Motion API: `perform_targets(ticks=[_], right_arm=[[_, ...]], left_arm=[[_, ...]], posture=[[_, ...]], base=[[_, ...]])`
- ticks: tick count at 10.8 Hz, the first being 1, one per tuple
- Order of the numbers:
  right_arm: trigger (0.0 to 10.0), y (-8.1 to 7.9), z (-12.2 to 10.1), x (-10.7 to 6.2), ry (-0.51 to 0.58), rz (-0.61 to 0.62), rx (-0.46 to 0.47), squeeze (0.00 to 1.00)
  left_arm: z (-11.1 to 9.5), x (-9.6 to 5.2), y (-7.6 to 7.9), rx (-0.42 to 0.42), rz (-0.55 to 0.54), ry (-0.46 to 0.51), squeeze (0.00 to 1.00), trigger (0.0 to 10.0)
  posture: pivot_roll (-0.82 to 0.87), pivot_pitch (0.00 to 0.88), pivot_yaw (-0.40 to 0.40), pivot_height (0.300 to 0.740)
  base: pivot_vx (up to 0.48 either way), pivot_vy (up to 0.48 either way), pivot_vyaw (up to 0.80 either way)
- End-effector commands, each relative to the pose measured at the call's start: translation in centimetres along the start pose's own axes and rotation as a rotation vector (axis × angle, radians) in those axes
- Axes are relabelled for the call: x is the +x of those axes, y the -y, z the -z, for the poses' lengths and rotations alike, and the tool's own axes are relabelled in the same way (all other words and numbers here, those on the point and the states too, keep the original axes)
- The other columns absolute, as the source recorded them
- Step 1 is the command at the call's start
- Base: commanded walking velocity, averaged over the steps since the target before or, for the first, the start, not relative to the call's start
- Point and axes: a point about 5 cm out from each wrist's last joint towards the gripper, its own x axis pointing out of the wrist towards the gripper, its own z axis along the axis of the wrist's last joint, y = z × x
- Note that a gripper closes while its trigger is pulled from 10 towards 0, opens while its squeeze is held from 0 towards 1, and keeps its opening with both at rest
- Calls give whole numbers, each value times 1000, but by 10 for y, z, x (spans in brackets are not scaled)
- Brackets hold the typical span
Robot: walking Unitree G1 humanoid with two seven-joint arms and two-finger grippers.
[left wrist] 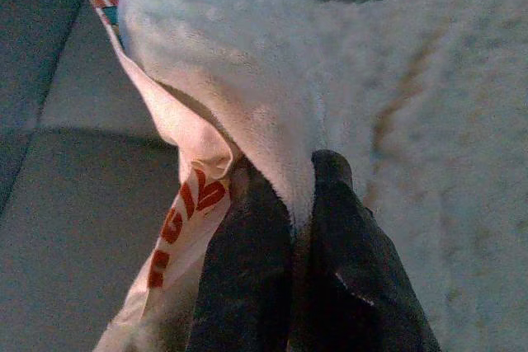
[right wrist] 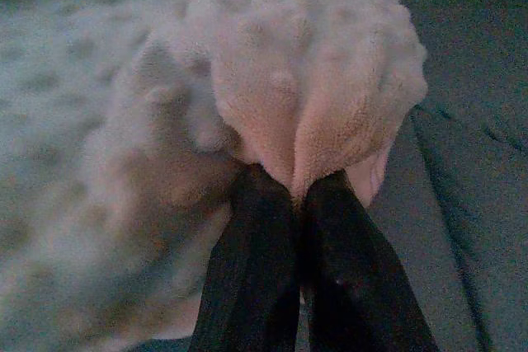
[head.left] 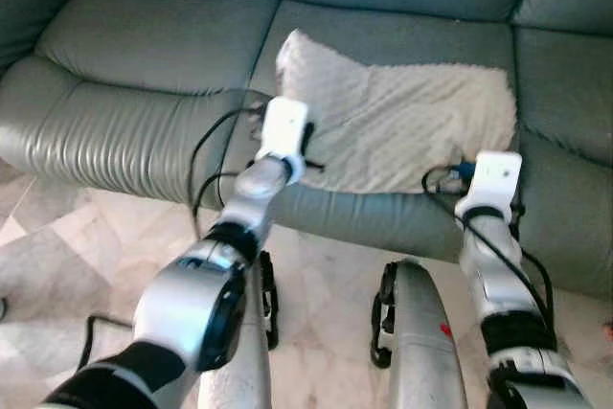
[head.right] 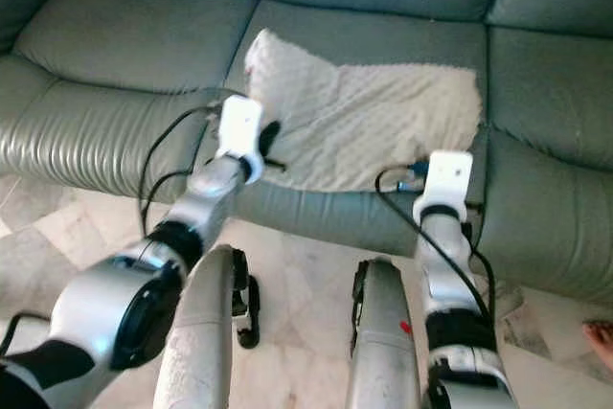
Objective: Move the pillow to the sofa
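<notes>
My left gripper is pinched tight on a fold at the near left edge of the pillow, its two black fingers pressed together with the fuzzy cream cloth squeezed between them and a printed tag with red lettering hanging just beside them. My right gripper does the same at the near right corner — fingers closed on a bunched knob of the dimpled fabric. Between the two, the pillow lies spread across the middle seat cushion of the grey-green sofa, its near edge at the front of the seat and its far left corner poking up a little. Both my arms reach forward over the pale marble floor, and my legs stand close to the sofa front. I judge the moving is still under way, though the pillow seems already to rest on the seat while I hold it. The next move calls for keeping both sets of fingers closed while my left gripper lifts its side of the pillow back and to the right — taking care that the tag and the loose cables at my wrists do not snag the edge.
</notes>
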Motion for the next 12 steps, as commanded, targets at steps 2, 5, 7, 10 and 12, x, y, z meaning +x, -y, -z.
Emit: perform_targets(ticks=[2, 5, 7, 10, 12], right_arm=[[10000, -10, 9, -4, -25, -28, 31, 0], [10000, -9, 11, -6, -26, -28, 84, 1000], [10000, -8, 12, -6, -28, -26, 76, 1000], [10000, -13, 15, -7, -34, -43, 85, 1000], [10000, -14, 16, -4, -36, -53, 84, 1000]], left_arm=[[0, 3, 16, 51, 57, -16, 0, 10000], [-8, 5, 22, 157, 90, 17, 1000, 10000], [-18, 7, 17, 247, 62, 46, 1000, 10000], [-35, 10, 13, 407, 29, 117, 1000, 10000], [-44, 11, 0, 560, -73, 141, 1000, 10000]], posture=[[-34, 362, 164, 620], [-46, 366, 165, 620], [-47, 365, 164, 620], [-47, 358, 157, 620], [-47, 346, 151, 620]], base=[[0, 0, 0], [0, 0, 0], [0, 0, 0], [0, 0, 0], [0, 0, 0]])
